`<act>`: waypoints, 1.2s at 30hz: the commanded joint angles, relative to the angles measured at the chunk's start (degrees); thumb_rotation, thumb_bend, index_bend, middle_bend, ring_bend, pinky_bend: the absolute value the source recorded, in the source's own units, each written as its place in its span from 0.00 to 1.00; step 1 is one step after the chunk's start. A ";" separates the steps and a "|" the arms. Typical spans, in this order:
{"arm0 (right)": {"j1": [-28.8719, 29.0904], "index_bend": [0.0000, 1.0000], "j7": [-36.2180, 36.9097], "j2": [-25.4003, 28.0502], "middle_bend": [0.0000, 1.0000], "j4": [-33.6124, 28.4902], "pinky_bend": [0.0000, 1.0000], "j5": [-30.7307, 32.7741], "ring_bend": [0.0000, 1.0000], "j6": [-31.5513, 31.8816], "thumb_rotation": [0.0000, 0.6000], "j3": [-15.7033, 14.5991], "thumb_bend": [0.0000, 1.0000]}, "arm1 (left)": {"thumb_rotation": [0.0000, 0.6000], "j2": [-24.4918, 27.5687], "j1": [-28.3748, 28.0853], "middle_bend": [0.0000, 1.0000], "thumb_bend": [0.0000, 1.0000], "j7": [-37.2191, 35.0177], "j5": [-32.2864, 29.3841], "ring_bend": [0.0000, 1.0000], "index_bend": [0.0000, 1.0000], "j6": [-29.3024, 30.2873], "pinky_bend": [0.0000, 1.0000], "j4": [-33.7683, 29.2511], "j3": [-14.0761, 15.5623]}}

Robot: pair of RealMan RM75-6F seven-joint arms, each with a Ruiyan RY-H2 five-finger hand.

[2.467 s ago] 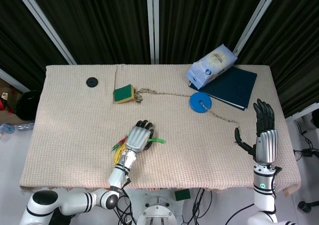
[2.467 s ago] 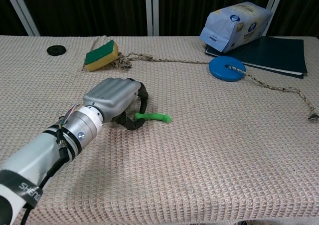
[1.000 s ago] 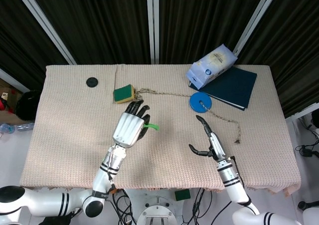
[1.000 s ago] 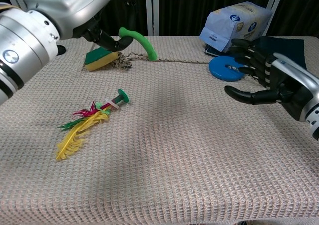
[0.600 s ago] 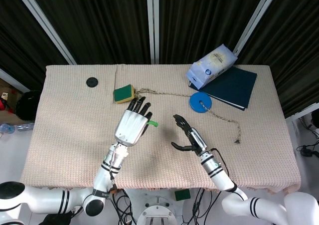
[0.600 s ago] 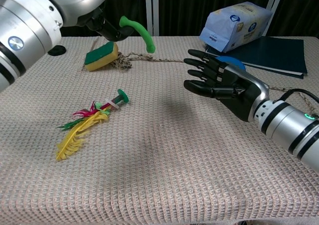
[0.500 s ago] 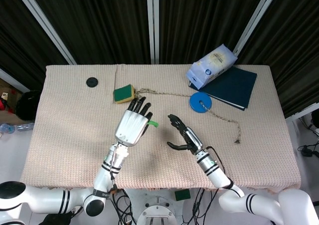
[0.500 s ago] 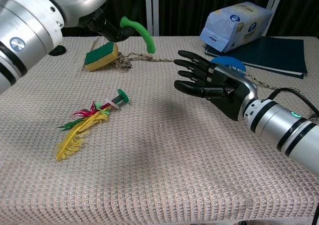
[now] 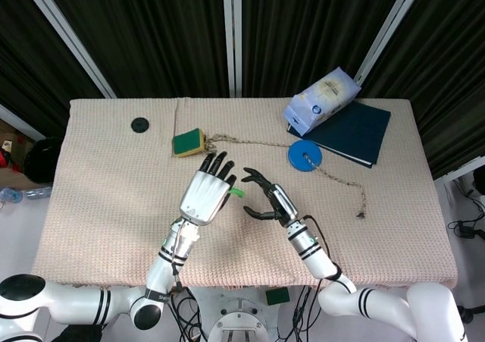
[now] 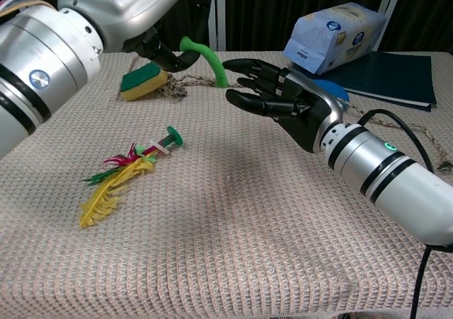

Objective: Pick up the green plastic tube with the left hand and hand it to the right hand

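Observation:
My left hand [image 9: 207, 196] [image 10: 131, 11] is raised above the table and grips a curved green plastic tube [image 10: 207, 59], whose free end sticks out to the right; only a short green tip [image 9: 236, 192] shows in the head view. My right hand [image 9: 264, 196] [image 10: 279, 96] hovers just right of that tip, palm toward it, fingers spread and holding nothing. Its fingertips [image 10: 241, 68] come within a few centimetres of the tube without touching it.
On the woven mat [image 10: 233, 213] lie a feathered shuttlecock toy [image 10: 124, 177], a green-yellow sponge [image 9: 188, 142], a rope [image 9: 250, 142] through a blue disc [image 9: 305, 156], a black cap [image 9: 139, 124], a blue-white bag [image 9: 321, 99] and a dark folder [image 9: 350, 132].
My left hand lifted the tube off the table. My right hand travelled from the table's right side leftward until it reached the tube's free end.

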 commanded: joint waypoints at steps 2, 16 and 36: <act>0.66 0.35 -0.62 -0.64 0.09 -0.10 0.00 0.54 0.00 -0.19 1.00 0.45 0.24 | 1.00 -0.01 -0.02 0.31 0.40 -0.42 -0.10 0.15 0.61 0.04 0.22 0.22 0.15; 1.26 0.47 -3.22 -2.26 0.14 -0.15 0.00 2.87 0.00 0.04 1.00 1.63 0.32 | 1.00 0.09 0.03 0.31 0.40 -1.36 -0.09 0.15 0.61 0.43 0.22 0.26 0.62; 1.17 0.55 -4.43 -2.43 0.16 -0.54 0.00 3.88 0.00 -0.10 1.00 1.78 0.34 | 1.00 -0.33 0.00 0.31 0.40 -2.18 0.10 0.15 0.61 0.71 0.21 0.65 1.05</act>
